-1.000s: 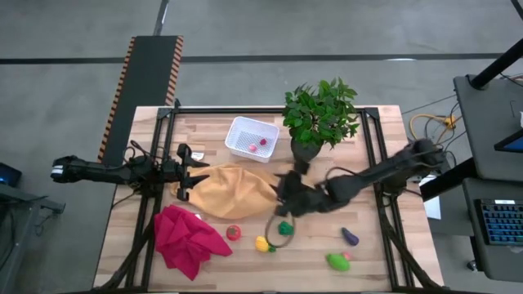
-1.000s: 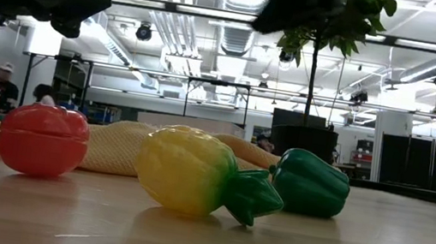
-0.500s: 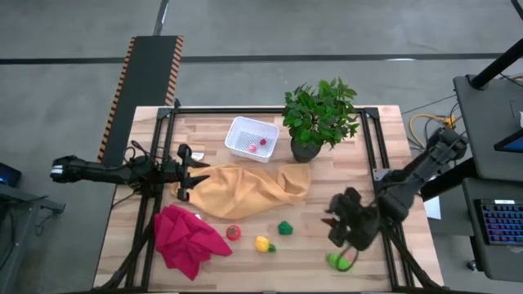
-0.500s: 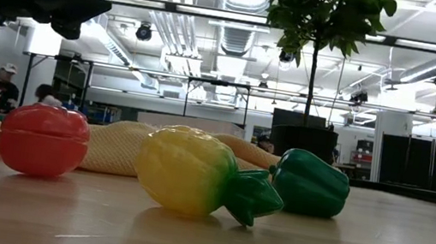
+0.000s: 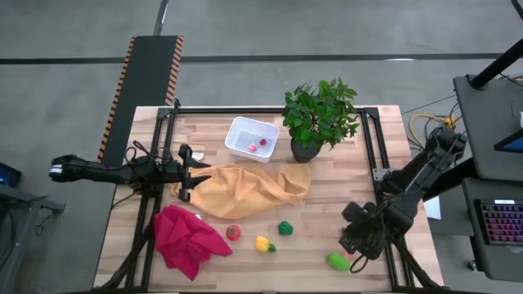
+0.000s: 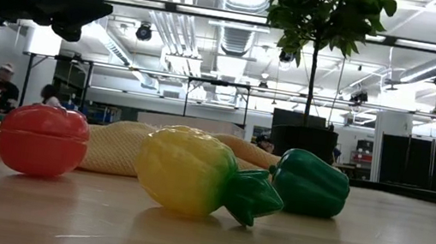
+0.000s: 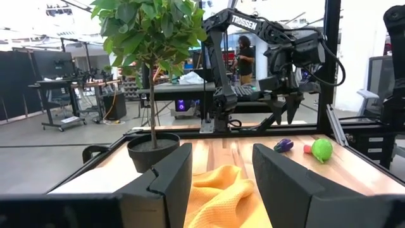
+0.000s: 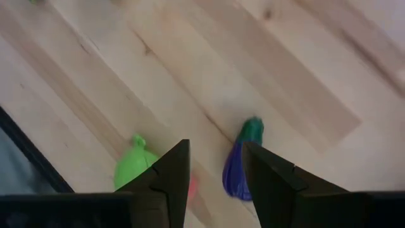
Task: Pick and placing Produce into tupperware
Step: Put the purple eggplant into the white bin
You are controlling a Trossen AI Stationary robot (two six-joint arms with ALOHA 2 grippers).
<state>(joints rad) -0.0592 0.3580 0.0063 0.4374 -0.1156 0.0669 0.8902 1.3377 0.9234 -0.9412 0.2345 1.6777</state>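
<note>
The right gripper [image 5: 357, 242] hovers over the table's right front corner, jaws parted and empty. The purple eggplant [image 8: 240, 161] lies on the wood just below and ahead, its long axis running away from the jaws, beside a green fruit [image 8: 133, 168]. The left gripper [image 5: 186, 171] waits, jaws parted, far across the table.

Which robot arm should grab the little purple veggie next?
Probably the right. The right gripper hangs open above the purple veggie, jaws not yet around it. The left gripper waits across the table by the orange cloth.
</note>
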